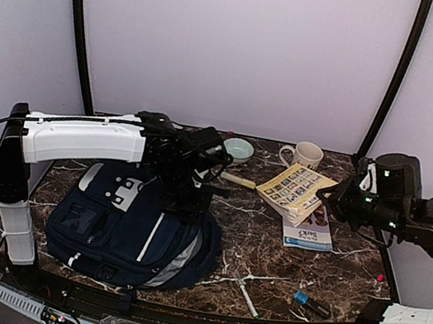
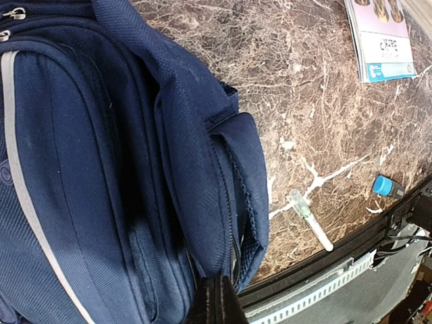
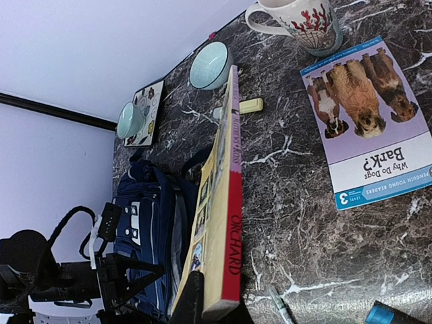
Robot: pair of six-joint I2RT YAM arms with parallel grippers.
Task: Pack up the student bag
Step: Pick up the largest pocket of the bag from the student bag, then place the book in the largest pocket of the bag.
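Two grips: left tool (image 2: 216, 304) clamps student bag (image 2: 81, 169); right tool (image 3: 212, 307) clamps Orchard book (image 3: 229, 223).
Advice: lift opening wide first.

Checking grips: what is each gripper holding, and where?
The right gripper clamps the yellow book at one end near its red spine. The left gripper seems shut on a fabric edge of the student bag.

Left wrist view: the backpack (image 2: 81, 169) runs off the left and bottom edges, and the left gripper (image 2: 216, 302) shows only as a dark tip down there. Right wrist view: the right gripper (image 3: 192, 300) is mostly cut off beside the yellow book (image 3: 226, 202), and a blue-capped item (image 3: 391, 315) is clipped at the bottom edge.
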